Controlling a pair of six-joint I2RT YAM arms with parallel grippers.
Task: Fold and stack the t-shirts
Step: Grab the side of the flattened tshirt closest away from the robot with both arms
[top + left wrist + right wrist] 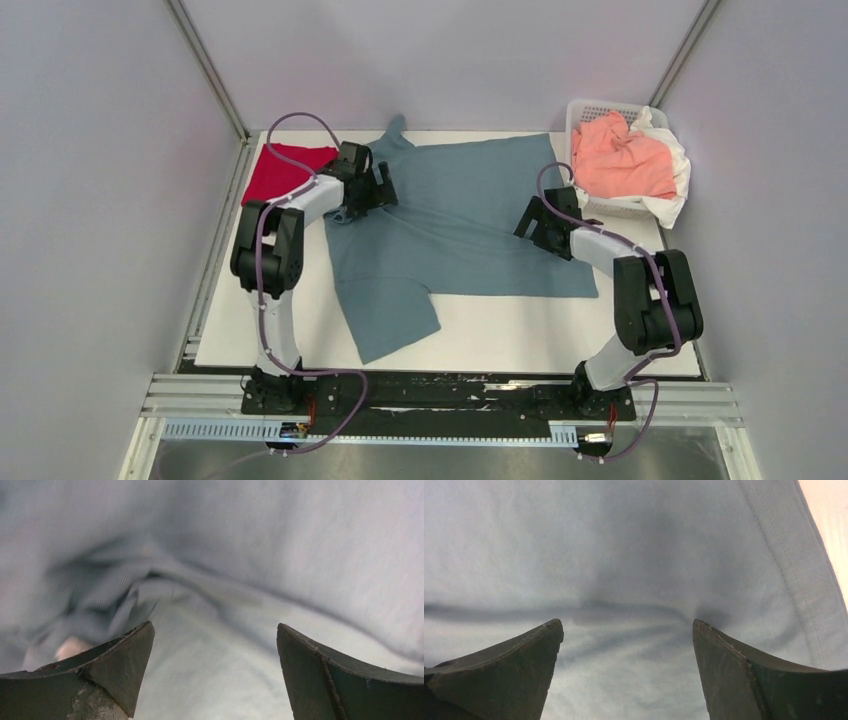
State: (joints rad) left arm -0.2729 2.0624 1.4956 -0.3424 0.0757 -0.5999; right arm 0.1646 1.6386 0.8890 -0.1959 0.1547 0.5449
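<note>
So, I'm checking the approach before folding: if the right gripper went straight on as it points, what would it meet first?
The teal t-shirt: the open right gripper points at its creased cloth near the hem, with nothing between. Depth is unclear; it may be touching.

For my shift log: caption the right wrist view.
Right fingers open over the teal t-shirt, near its stitched hem.

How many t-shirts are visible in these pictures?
3: the teal-blue t-shirt spread mid-table, the red t-shirt at the far left, the salmon-pink t-shirt in the basket. White cloth beside it may hide more.
</note>
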